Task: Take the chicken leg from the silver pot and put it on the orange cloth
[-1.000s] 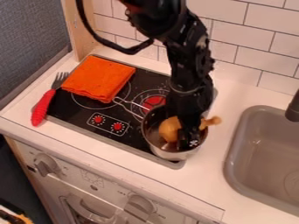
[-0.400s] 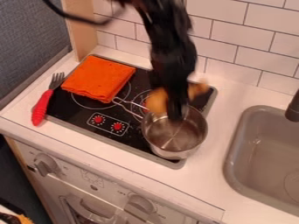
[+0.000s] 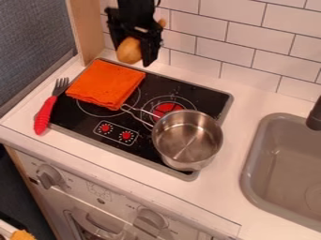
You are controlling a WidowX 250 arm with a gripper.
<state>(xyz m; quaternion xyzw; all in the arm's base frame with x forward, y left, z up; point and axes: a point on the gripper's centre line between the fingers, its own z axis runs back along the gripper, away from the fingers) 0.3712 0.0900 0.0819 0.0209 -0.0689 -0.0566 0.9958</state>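
- Moved since the earlier frames: gripper (image 3: 134, 54) plus chicken leg (image 3: 128, 51), up and away from the silver pot (image 3: 188, 140) toward 11 o'clock. Pot, cloth, fork same spots.
- Fork (image 3: 48, 105): red handle, left of the stove's middle, by its edge. Tines point about 1 o'clock.
- Orange cloth (image 3: 106, 84): folded, flat, at 11 o'clock on the black stove (image 3: 87, 117).
- Red knobs (image 3: 126, 136): two, on stove, 9 o'clock from pot.
- Chicken leg: in the air at 1 o'clock from cloth centre, not resting on it. Fingers (image 3: 151, 52) closed around it, thick end low, thin end toward 1 o'clock.
- Red burner disc (image 3: 167, 108): 11 o'clock from pot.
- Silver pot: upright on stove, 4 o'clock side, handle toward 10 o'clock.
- Sink (image 3: 251, 154): set in the tabletop (image 3: 235, 201), between 3 and 4 o'clock from pot. Dark faucet (image 3: 315, 115) at its 1 o'clock.
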